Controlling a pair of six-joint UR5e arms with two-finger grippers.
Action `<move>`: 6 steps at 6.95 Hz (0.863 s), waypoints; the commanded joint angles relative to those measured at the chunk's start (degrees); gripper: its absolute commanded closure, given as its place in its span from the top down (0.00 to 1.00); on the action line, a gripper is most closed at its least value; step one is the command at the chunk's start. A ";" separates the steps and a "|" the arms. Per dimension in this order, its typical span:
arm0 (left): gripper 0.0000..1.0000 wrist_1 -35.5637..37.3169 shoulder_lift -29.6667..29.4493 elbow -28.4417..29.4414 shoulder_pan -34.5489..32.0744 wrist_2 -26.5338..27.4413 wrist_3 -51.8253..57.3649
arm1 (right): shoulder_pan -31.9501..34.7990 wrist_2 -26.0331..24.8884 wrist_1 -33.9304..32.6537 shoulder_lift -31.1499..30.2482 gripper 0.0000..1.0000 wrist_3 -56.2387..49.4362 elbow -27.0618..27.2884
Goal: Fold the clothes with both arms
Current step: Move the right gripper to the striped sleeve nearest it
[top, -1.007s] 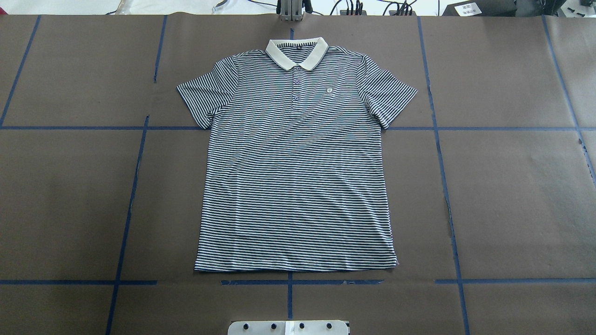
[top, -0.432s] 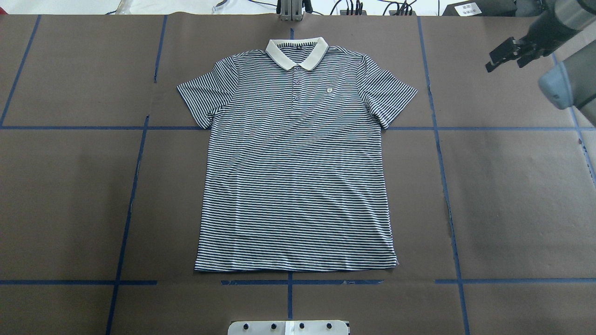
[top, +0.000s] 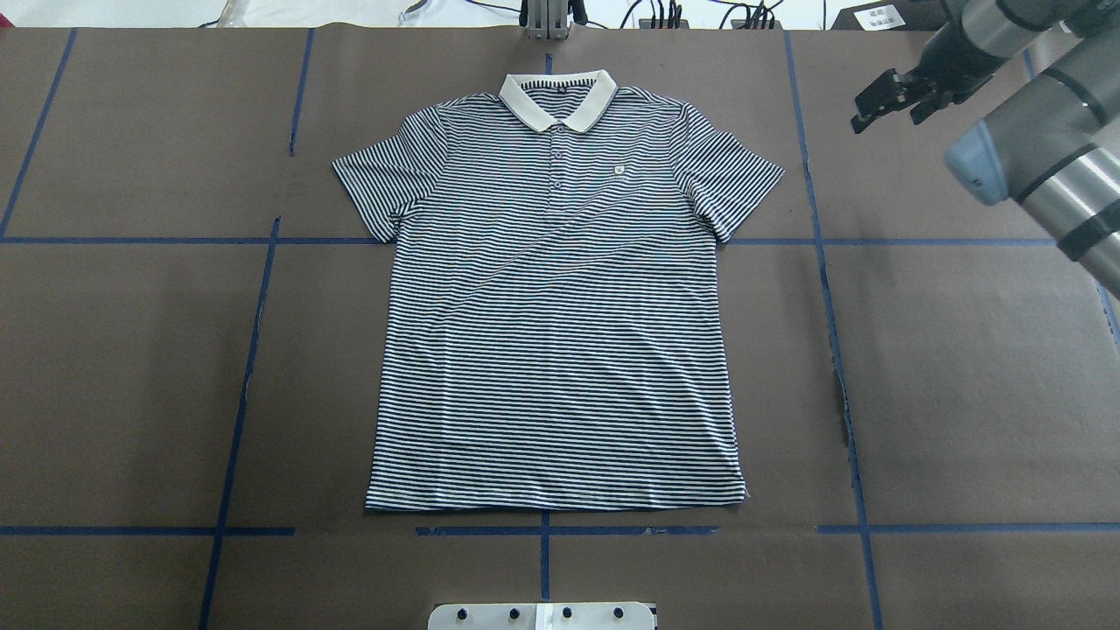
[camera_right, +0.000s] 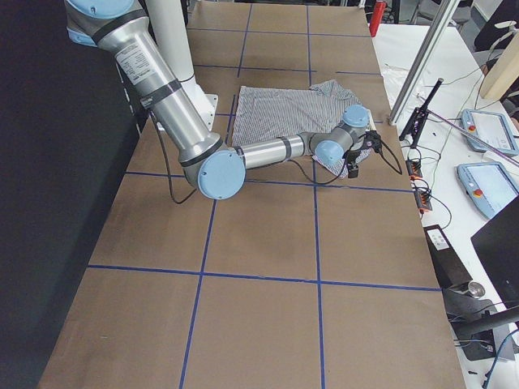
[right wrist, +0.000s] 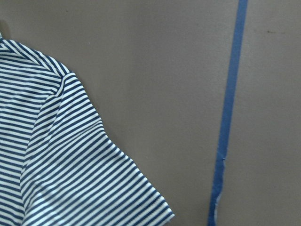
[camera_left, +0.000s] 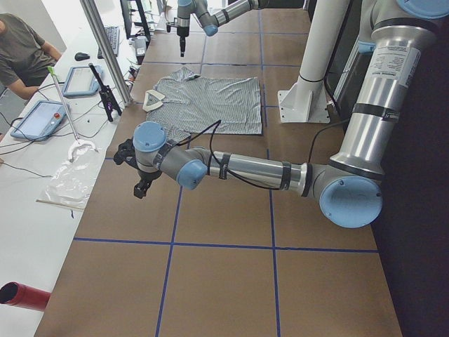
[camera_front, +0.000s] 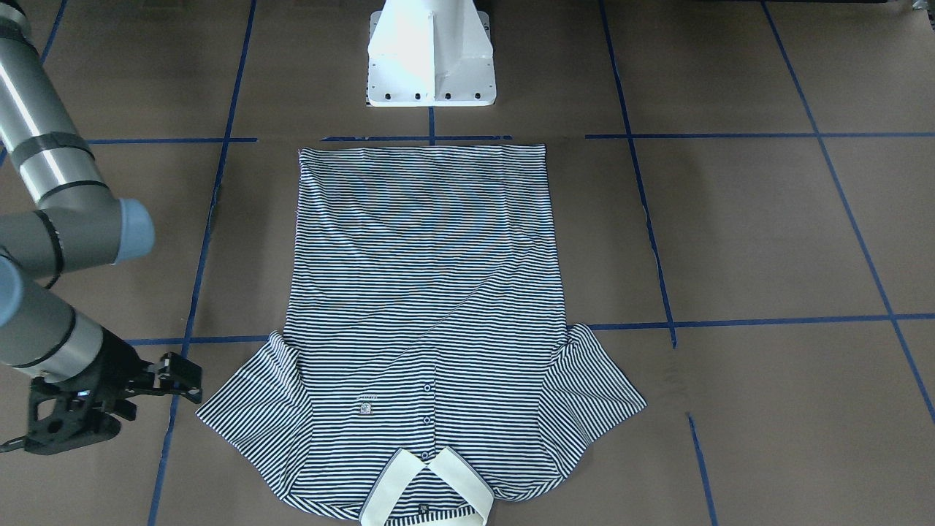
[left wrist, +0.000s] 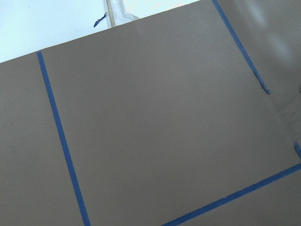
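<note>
The clothes are one navy-and-white striped polo shirt [top: 560, 332] lying flat and face up on the brown table cover, with its cream collar [top: 557, 98] at the far edge. It also shows as the shirt [camera_front: 424, 292] in the front view. My right gripper [top: 885, 118] hovers open and empty, to the right of the shirt's right-hand sleeve [top: 735, 179] and apart from it. The right wrist view shows that sleeve [right wrist: 56, 160] beside blue tape. My left gripper [camera_left: 140, 188] hangs over bare cover well away from the shirt [camera_left: 210, 102]; I cannot tell whether it is open or shut.
Blue tape lines [top: 822, 289] grid the brown cover. The white pedestal base [camera_front: 431, 58] stands at the hem end. A side bench with tablets [camera_left: 38, 116], a metal post [camera_left: 105, 49] and a seated person [camera_left: 21, 49] runs along the collar end.
The right arm has come into the overhead view from the upper right and moved left towards the shirt's sleeve. The shirt has not moved.
</note>
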 commanded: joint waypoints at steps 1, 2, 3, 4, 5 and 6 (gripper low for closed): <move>1.00 -0.20 -0.43 -0.02 0.04 -0.31 -0.89 | -4.03 -5.82 4.34 2.23 0.99 4.07 -4.85; 1.00 -0.20 -0.43 -0.02 0.04 -0.31 -0.80 | -4.04 -5.83 4.34 2.15 0.98 3.99 -5.55; 1.00 -0.20 -0.43 -0.02 0.04 -0.40 -0.80 | -3.95 -5.83 4.25 1.80 0.95 3.72 -5.73; 1.00 -0.20 -0.43 -0.02 0.04 -0.31 -0.80 | -3.95 -5.92 4.16 1.71 0.91 3.55 -6.00; 1.00 -0.12 -0.43 0.07 0.04 -0.40 -0.80 | -3.95 -6.35 3.46 1.70 0.82 3.54 -6.17; 1.00 -0.12 -0.43 0.07 0.04 -0.40 -0.72 | -3.95 -6.53 2.67 1.97 0.50 3.46 -6.17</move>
